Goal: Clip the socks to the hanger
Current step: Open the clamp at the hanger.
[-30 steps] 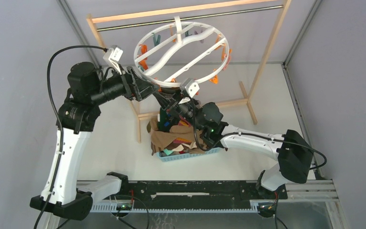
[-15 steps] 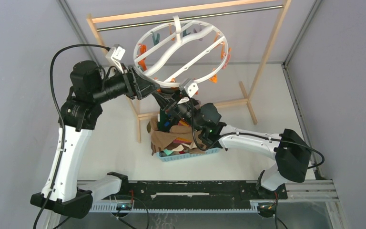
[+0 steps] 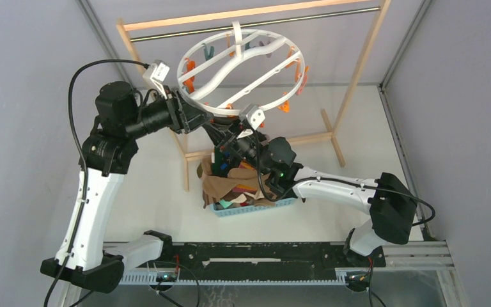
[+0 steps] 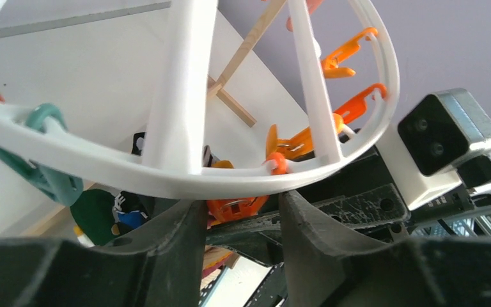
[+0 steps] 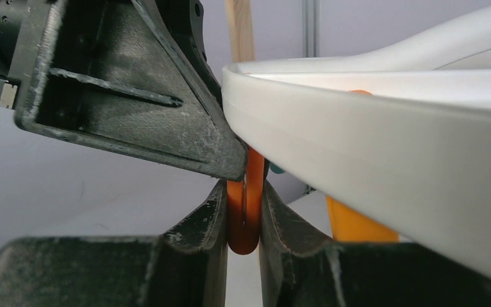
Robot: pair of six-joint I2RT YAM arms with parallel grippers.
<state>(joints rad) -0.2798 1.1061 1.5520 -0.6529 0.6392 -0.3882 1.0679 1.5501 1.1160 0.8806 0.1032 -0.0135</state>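
Note:
The white ring hanger [image 3: 243,67] hangs from the rack's rod with orange and teal clothespins dangling from it. Below its near rim [image 4: 166,179], my left gripper [image 4: 241,214] stands open around an orange clothespin [image 4: 233,206]. The left finger [image 4: 182,243] is against the clothespin and a slim gap shows on the right. My right gripper [image 5: 244,198] is shut on an orange clothespin [image 5: 244,224] under the rim [image 5: 371,134]. The left arm's black finger [image 5: 134,83] sits just above it. The socks [image 3: 227,185] lie heaped in the basket beneath both grippers.
The wooden-framed rack [image 3: 358,70] with its metal rod [image 3: 256,24] stands at the back. A light-blue basket [image 3: 256,208] sits on the white table below the ring. A teal clothespin [image 4: 45,173] hangs to the left. The right wrist's camera [image 4: 444,137] is close by.
My left gripper's jaws have narrowed around the orange clothespin, and the left arm has edged right. The ring has shifted slightly. The right gripper keeps its hold.

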